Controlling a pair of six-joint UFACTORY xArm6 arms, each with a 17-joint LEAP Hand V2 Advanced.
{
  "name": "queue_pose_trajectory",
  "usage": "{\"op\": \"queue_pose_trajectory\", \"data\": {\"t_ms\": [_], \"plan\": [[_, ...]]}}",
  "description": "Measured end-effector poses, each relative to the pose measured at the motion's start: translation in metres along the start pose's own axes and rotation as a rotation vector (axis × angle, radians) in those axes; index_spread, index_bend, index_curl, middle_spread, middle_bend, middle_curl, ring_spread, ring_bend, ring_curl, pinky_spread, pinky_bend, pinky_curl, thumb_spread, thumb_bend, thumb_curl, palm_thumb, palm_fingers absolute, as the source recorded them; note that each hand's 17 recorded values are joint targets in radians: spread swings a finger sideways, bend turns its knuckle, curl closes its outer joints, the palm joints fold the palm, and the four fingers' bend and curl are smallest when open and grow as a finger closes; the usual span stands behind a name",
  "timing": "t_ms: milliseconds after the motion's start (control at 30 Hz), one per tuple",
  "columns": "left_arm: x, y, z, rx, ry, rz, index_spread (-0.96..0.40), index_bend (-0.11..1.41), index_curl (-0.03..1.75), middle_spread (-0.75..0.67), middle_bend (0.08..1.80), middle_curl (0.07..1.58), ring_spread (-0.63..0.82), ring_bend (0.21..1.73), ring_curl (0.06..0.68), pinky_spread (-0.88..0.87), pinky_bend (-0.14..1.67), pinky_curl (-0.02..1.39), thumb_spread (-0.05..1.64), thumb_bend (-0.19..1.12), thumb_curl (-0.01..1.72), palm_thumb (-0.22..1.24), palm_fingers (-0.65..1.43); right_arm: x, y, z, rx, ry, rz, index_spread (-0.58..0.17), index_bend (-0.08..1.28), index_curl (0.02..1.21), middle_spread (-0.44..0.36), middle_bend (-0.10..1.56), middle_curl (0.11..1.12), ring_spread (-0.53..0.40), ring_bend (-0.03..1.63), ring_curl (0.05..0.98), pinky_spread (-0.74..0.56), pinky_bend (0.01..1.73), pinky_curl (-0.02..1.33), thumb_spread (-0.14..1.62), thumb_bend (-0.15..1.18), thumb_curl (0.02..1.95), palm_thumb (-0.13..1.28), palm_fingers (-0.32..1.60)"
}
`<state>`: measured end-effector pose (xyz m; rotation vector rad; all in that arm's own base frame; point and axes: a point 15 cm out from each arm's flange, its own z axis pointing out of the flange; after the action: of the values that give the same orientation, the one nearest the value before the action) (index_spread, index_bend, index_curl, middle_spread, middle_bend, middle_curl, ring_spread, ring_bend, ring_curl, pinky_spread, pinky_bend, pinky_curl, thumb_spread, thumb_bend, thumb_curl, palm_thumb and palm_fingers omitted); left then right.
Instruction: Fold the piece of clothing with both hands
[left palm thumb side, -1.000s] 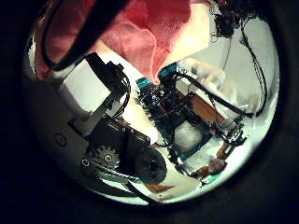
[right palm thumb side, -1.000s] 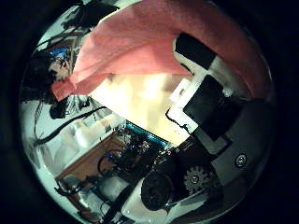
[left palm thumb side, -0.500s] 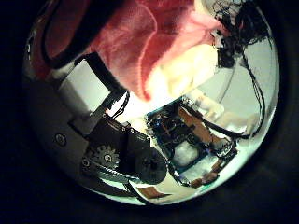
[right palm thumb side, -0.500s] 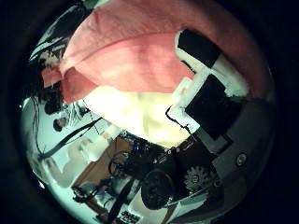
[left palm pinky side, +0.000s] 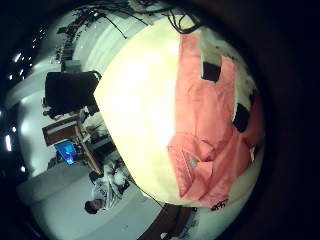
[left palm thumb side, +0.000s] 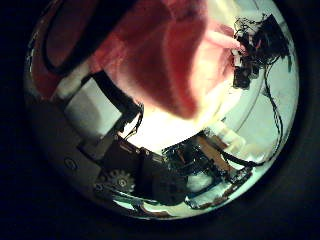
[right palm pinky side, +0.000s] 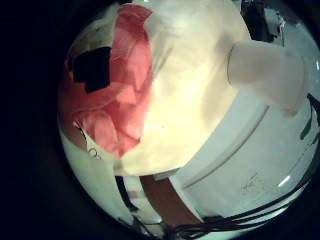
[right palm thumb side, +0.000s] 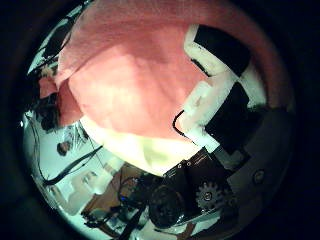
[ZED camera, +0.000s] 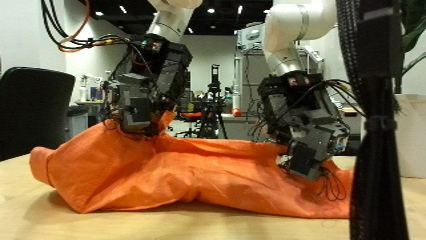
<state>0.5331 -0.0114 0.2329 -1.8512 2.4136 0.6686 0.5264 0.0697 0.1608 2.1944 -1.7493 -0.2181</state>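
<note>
No readable text or labels

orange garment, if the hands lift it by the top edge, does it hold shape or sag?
Likely sags: the orange garment already drapes in soft folds from the left hand down to the table. Probably light, since a raised ridge hangs from the hand without pulling flat. It may slide easily on the smooth tabletop, so the right hand probably needs a firm pinch.

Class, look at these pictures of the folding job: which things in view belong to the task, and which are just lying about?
Part of the job:
- crumpled orange cloth garment
- left hand, at the garment's raised peak
- right hand, at the garment's other end
- light wooden table, which the garment lies on

Just lying about:
- black chair behind the table
</note>
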Motion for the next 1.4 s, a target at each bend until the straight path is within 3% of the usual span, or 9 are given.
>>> {"op": "queue_pose_trajectory", "data": {"t_ms": [133, 233, 267, 433, 500, 633, 933, 1200, 1400], "plan": [[-0.001, -0.015, 0.007, 0.038, 0.036, -0.067, -0.29, 0.13, 1.38, -0.51, 0.73, 1.32, -0.42, 1.18, 0.522, -0.42, 0.53, 0.54, 1.15, -0.03, 0.52, 0.71, 0.35, 0.007, -0.024, 0.002, 0.076, -0.005, 0.023, -0.336, 0.4, 0.78, -0.163, 1.11, 0.78, -0.278, 1.3, 0.753, -0.44, 1.04, 0.89, 1.56, -0.01, 0.39, 0.78, 0.7], [-0.001, -0.024, 0.009, 0.072, 0.092, -0.136, -0.22, 0.07, 1.23, -0.45, 0.57, 1.23, -0.35, 1.17, 0.534, -0.31, 0.58, 0.57, 1.19, -0.03, 0.49, 0.66, 0.13, 0.014, -0.039, -0.001, 0.138, -0.014, 0.042, -0.329, 0.33, 0.75, -0.146, 0.91, 0.72, -0.265, 1.19, 0.72, -0.44, 0.94, 0.86, 1.58, -0.01, 0.34, 0.72, 0.24], [-0.004, -0.025, 0.009, 0.079, 0.106, -0.151, -0.19, 0.08, 1.18, -0.41, 0.49, 1.19, -0.32, 1.13, 0.523, -0.26, 0.61, 0.58, 1.2, -0.03, 0.48, 0.64, 0.05, 0.018, -0.044, -0.002, 0.159, -0.018, 0.05, -0.327, 0.37, 0.74, -0.123, 0.82, 0.69, -0.225, 1.09, 0.695, -0.36, 0.84, 0.85, 1.58, -0.01, 0.32, 0.69, 0.02], [-0.023, -0.024, 0.004, 0.106, 0.126, -0.196, -0.02, 0.11, 0.97, -0.13, 0.17, 0.97, -0.03, 0.9, 0.437, 0.0, 0.61, 0.55, 1.24, -0.03, 0.43, 0.55, -0.15, 0.04, -0.048, -0.022, 0.227, -0.026, 0.081, -0.363, 0.36, 0.61, -0.035, 0.53, 0.54, -0.025, 0.72, 0.512, 0.01, 0.7, 0.72, 1.57, -0.01, 0.27, 0.63, -0.16], [-0.029, -0.023, 0.001, 0.119, 0.131, -0.209, 0.07, 0.11, 0.85, 0.08, 0.11, 0.85, 0.15, 0.81, 0.389, 0.16, 0.59, 0.52, 1.25, -0.03, 0.4, 0.49, -0.2, 0.051, -0.045, -0.032, 0.247, -0.026, 0.093, -0.383, 0.34, 0.56, -0.007, 0.44, 0.48, 0.062, 0.58, 0.445, 0.17, 0.59, 0.65, 1.56, -0.01, 0.26, 0.61, -0.12], [-0.032, -0.013, -0.015, 0.148, 0.14, -0.208, 0.16, 0.12, 0.71, 0.32, 0.1, 0.69, 0.34, 0.71, 0.331, 0.36, 0.54, 0.47, 1.27, -0.03, 0.35, 0.4, -0.2, 0.063, -0.032, -0.065, 0.299, -0.018, 0.082, -0.397, 0.31, 0.51, 0.005, 0.36, 0.43, 0.141, 0.46, 0.377, 0.29, 0.44, 0.55, 1.54, -0.01, 0.24, 0.58, -0.05], [0.049, 0.013, -0.046, 0.173, 0.249, -0.04, 0.22, 0.14, 0.49, 0.45, 0.14, 0.45, 0.49, 0.58, 0.264, 0.5, 0.44, 0.38, 1.28, -0.01, 0.3, 0.35, -0.13, 0.079, 0.036, -0.082, 0.3, -0.011, 0.053, -0.394, 0.26, 0.44, -0.074, 0.28, 0.38, 0.178, 0.34, 0.31, 0.37, 0.27, 0.42, 1.56, 0.01, 0.22, 0.6, 0.1], [0.121, 0.056, 0.006, 0.065, 0.241, 0.173, 0.23, 0.14, 0.39, 0.41, 0.16, 0.35, 0.52, 0.53, 0.24, 0.51, 0.38, 0.34, 1.33, 0.0, 0.28, 0.42, -0.08, 0.076, 0.103, -0.013, 0.168, -0.026, -0.059, -0.398, 0.2, 0.4, -0.076, 0.25, 0.36, 0.19, 0.24, 0.276, 0.37, 0.19, 0.37, 1.38, -0.02, 0.26, 0.61, 0.13], [0.148, 0.059, 0.039, 0.064, 0.233, 0.209, 0.23, 0.15, 0.34, 0.38, 0.17, 0.32, 0.53, 0.51, 0.232, 0.51, 0.36, 0.33, 1.34, -0.01, 0.27, 0.43, -0.06, 0.095, 0.122, 0.027, 0.092, -0.055, -0.103, -0.401, 0.17, 0.37, -0.05, 0.19, 0.35, 0.191, 0.2, 0.265, 0.35, 0.19, 0.35, 1.28, -0.02, 0.28, 0.58, 0.1]]}}
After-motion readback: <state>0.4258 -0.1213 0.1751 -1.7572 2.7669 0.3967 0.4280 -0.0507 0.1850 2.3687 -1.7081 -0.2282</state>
